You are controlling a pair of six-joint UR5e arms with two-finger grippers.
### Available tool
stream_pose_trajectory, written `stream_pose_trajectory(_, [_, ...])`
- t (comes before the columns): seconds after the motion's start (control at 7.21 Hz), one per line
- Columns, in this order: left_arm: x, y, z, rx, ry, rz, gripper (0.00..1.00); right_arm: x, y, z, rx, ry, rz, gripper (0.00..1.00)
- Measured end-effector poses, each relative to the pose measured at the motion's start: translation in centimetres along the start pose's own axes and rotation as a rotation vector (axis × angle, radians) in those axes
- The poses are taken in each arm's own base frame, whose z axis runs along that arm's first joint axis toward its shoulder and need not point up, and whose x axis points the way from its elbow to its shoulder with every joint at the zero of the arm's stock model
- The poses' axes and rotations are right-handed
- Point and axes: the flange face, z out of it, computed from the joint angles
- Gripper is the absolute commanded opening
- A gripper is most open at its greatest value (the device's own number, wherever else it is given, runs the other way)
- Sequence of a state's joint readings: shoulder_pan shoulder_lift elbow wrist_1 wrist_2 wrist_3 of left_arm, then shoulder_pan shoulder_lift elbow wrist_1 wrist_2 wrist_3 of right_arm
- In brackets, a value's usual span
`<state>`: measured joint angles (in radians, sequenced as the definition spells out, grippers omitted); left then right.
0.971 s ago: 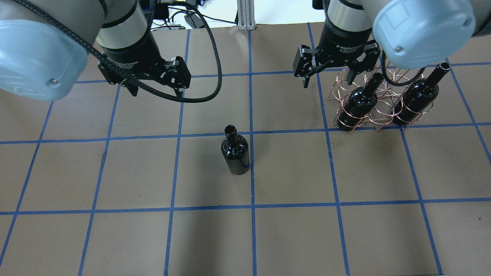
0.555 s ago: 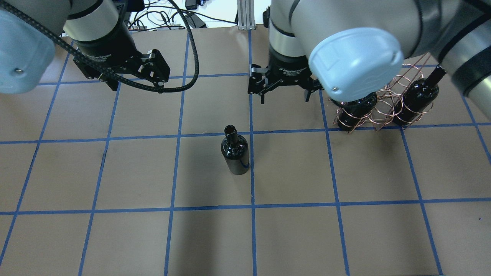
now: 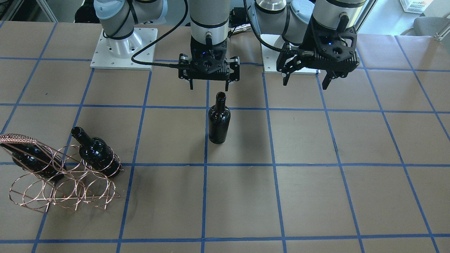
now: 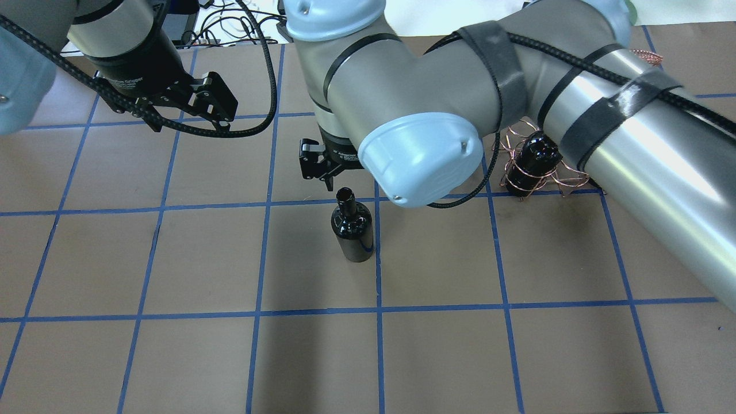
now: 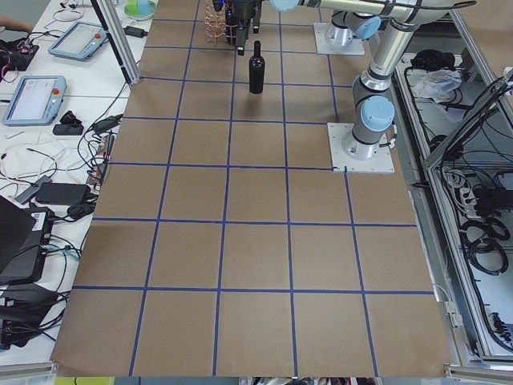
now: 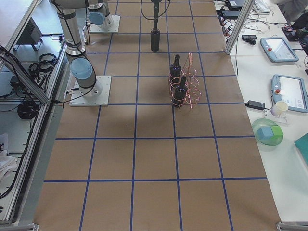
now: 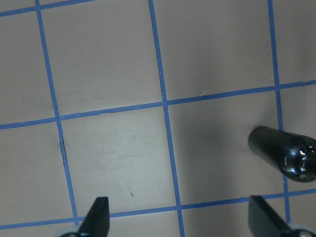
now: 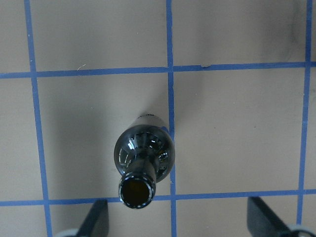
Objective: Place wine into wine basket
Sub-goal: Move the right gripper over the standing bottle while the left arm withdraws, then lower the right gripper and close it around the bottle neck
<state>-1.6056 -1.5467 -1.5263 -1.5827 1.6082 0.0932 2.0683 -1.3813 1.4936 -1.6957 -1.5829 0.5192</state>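
In the front-facing view, the wine basket [image 3: 63,191] sits at the far left of the counter [image 3: 316,196], which is brown paper crossed by blue tape lines. Its wire-wrapped handle bar [image 3: 19,138] is at its upper left. 2 dark bottles lean in its rings with their necks pointing up and toward the robot: the outer bottle [image 3: 33,160] lies under the handle bar, and the inner bottle [image 3: 94,151] is at the end nearer the counter's middle. The rings between them hold nothing.

Near the middle, well apart from the basket, the wine [image 3: 219,121] stands upright on the counter with its mouth open, beside a blue line. The right end effector [image 3: 209,88] hangs over it, its fingers spread and gripping nothing. Seen from the right wrist, the bottle's mouth lies in the gap, nearer one fingertip [image 8: 96,217] than the other and touching neither.

Further right, the left end effector [image 3: 305,84] hovers over bare counter near its base plate, its fingers spread wide and empty.
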Motion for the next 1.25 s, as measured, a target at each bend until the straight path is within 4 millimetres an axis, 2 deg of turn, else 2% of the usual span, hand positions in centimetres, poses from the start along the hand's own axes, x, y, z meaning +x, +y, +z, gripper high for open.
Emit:
stream_pose_trajectory(0.28, [0.0,0.3,0.2,-0.005,0.007,-0.005,1.0,-0.9,0.0,1.2,-0.006,-0.001,-0.008,0.91])
stream_pose_trajectory(0.83, [0.1,0.5,0.2,-0.006,0.007,-0.007,1.0,-1.8,-1.2,4.6,-0.044,0.014,-0.02,0.91])
stream_pose_trajectory(1.11, [0.1,0.6,0.2,-0.007,0.006,-0.032,1.0,-2.1,-1.7,5.5,-0.042,0.012,-0.025,0.87])
stream_pose_trajectory(1.25, [0.1,0.6,0.2,-0.008,0.005,-0.058,1.0,-2.2,-1.9,5.7,-0.042,0.011,-0.026,0.8])
